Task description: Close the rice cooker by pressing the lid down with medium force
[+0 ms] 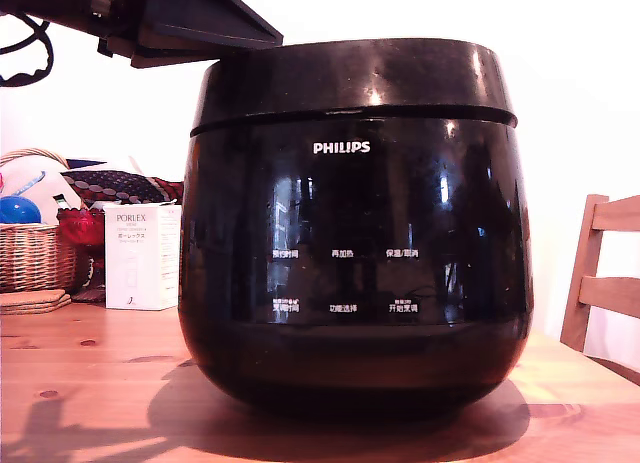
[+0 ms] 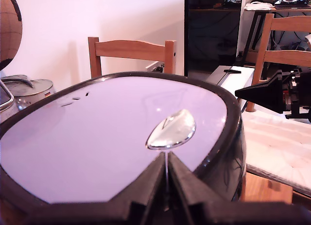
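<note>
The rice cooker [image 1: 350, 263] is a big glossy black pot with a white PHILIPS logo, standing on the wooden table [image 1: 90, 383]. Its lid [image 1: 350, 78] sits slightly raised on the body, and a thin gap shows under it toward the right. In the wrist view the lid [image 2: 97, 137] fills the frame as a shiny oval with a silver release button [image 2: 172, 130]. My gripper [image 1: 250, 31] comes in from the exterior view's upper left and sits over the lid's left edge. In the wrist view my gripper [image 2: 166, 186] has its fingers shut together, tips resting at the lid's rim. They hold nothing.
A wicker basket [image 1: 30, 253] and a white PORLEX box [image 1: 140, 255] stand behind the cooker at the exterior view's left. A wooden chair [image 1: 605, 283] is at the right. The wrist view shows another chair [image 2: 131, 50], a black wedge-shaped device [image 2: 272, 91] and metal pot lids [image 2: 29, 86].
</note>
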You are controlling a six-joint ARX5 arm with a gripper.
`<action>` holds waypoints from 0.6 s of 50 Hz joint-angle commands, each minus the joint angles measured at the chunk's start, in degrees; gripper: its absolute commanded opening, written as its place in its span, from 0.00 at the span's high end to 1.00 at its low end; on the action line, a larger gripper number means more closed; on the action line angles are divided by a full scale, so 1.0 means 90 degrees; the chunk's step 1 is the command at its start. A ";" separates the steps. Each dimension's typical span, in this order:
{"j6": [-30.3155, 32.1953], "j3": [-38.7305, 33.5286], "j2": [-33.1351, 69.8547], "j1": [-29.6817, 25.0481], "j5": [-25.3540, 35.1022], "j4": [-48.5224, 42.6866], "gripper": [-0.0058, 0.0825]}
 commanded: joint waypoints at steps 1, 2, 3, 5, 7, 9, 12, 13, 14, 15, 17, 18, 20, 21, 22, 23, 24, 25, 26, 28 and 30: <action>0.0075 -0.0600 0.0622 -0.0005 -0.0092 -0.0680 0.96; 0.0075 -0.0600 0.0624 -0.0022 -0.0095 -0.0695 0.96; 0.0114 -0.0600 0.0639 -0.0036 -0.0092 -0.0697 0.96; 0.0114 -0.0600 0.0668 -0.0063 -0.0092 -0.0690 0.96; 0.0114 -0.0600 0.0702 -0.0087 -0.0092 -0.0687 0.96; 0.0114 -0.0600 0.0741 -0.0117 -0.0095 -0.0690 0.96; 0.0155 -0.0600 0.0816 -0.0151 -0.0095 -0.0687 0.96; 0.0160 -0.0600 0.0843 -0.0160 -0.0095 -0.0690 0.96; 0.0163 -0.0600 0.0867 -0.0170 -0.0095 -0.0690 0.96; 0.0163 -0.0600 0.0896 -0.0182 -0.0095 -0.0695 0.96; 0.0231 -0.0600 0.0952 -0.0206 -0.0095 -0.0695 0.96; 0.0260 -0.0600 0.0964 -0.0219 -0.0095 -0.0702 0.96; 0.0274 -0.0600 0.0996 -0.0236 -0.0095 -0.0716 0.96; 0.0274 -0.0600 0.1013 -0.0248 -0.0095 -0.0719 0.96; 0.0274 -0.0600 0.1037 -0.0260 -0.0095 -0.0726 0.96; 0.0274 -0.0600 0.1042 -0.0272 -0.0095 -0.0743 0.96; 0.0274 -0.0600 0.1052 -0.0279 -0.0095 -0.0760 0.96; 0.0274 -0.0600 0.1073 -0.0289 -0.0095 -0.0770 0.96; 0.0274 -0.0600 0.1086 -0.0304 -0.0095 -0.0782 0.96; 0.0274 -0.0600 0.1112 -0.0321 -0.0100 -0.0835 0.96; 0.0272 -0.0600 0.1129 -0.0325 -0.0102 -0.0877 0.96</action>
